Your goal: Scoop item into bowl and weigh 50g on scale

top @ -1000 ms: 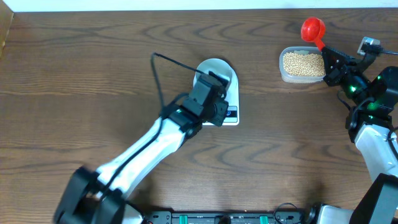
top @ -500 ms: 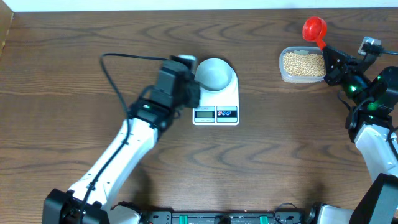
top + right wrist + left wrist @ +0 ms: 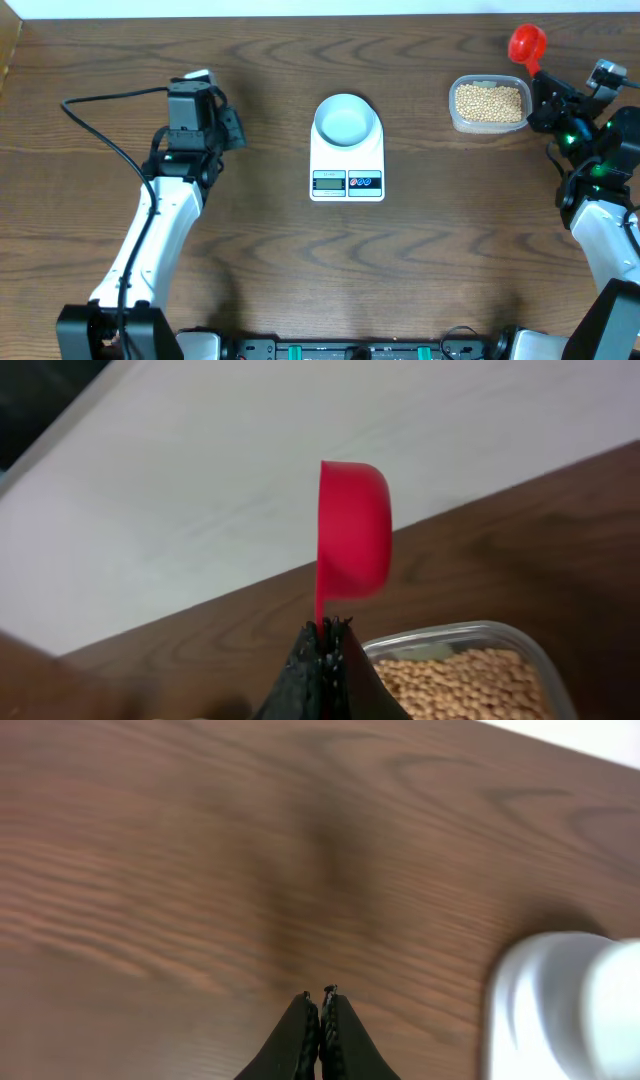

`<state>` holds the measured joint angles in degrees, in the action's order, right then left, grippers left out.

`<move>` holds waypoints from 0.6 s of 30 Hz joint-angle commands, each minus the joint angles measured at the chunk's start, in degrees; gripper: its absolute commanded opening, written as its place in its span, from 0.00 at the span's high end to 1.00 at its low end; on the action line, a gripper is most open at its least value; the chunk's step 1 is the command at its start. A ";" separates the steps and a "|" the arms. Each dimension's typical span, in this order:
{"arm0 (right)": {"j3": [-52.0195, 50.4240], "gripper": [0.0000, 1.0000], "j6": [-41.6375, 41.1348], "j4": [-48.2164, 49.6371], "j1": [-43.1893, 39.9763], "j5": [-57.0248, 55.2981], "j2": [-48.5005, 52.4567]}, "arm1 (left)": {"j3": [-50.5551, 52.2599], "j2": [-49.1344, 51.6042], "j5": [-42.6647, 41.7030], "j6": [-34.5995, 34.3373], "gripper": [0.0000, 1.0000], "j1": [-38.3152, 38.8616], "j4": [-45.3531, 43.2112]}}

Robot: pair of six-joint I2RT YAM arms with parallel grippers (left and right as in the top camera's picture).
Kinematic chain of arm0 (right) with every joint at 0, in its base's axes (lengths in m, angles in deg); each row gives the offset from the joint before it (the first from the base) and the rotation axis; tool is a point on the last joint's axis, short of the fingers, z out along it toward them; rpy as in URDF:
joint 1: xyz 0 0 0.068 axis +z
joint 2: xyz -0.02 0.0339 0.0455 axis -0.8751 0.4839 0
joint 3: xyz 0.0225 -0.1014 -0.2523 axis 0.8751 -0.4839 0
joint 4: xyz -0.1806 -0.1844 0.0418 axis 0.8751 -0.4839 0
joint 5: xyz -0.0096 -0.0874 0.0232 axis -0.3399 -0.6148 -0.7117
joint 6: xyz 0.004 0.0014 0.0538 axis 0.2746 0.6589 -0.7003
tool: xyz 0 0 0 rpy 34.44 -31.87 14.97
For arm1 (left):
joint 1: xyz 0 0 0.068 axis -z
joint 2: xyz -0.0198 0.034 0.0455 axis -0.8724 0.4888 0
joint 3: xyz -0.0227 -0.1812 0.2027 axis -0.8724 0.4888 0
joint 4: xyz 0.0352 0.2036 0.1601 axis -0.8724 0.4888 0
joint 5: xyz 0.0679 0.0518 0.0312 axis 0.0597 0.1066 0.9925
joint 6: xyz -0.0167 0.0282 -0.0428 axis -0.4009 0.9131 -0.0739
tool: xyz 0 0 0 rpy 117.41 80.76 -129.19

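Now left arm [image 3: 160,215] has swung clear to 9 o'clock, left jaws together and empty, bowl [image 3: 346,118] left on scale [image 3: 330,160]; right jaws clamped on red scoop [image 3: 352,530] by beans [image 3: 489,100], so scooping looks next.

The table [image 3: 420,260] is dark brown wood with a strong wavy grain running left to right. Beyond its far edge lies a plain white surface [image 3: 300,8], and a pale tan strip [image 3: 7,50] shows at the far left corner. A clear plastic tub [image 3: 452,105] with rounded corners and no lid sits on the far right part of the table. A red scoop [image 3: 527,44] is just past the tub's far right corner, its thin handle slanting back to the right gripper. From the right wrist view its round cup is seen edge-on, upright, against the white surface. A black bar with green fittings [image 3: 350,351] runs along the near edge.
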<state>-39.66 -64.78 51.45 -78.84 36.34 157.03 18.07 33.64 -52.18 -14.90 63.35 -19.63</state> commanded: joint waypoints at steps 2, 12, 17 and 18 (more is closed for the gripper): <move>0.92 0.99 -1.79 -0.20 0.24 -7.13 -0.85 | -0.20 2.84 5.31 -0.72 0.93 -2.97 -0.07; 0.92 0.99 -2.91 0.07 0.20 -9.31 -0.81 | -0.20 4.63 3.32 -0.44 0.93 -5.09 -0.63; 0.92 0.99 -3.08 -0.15 0.26 -9.18 -0.81 | -0.20 4.63 0.90 2.12 0.93 -1.42 0.44; 0.92 0.99 -3.06 -0.24 0.24 -9.03 -0.81 | -0.20 4.63 0.92 2.91 0.93 0.00 0.66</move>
<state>-39.66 -67.20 51.17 -78.84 27.94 157.03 18.07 38.16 -49.91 -14.50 59.81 -19.74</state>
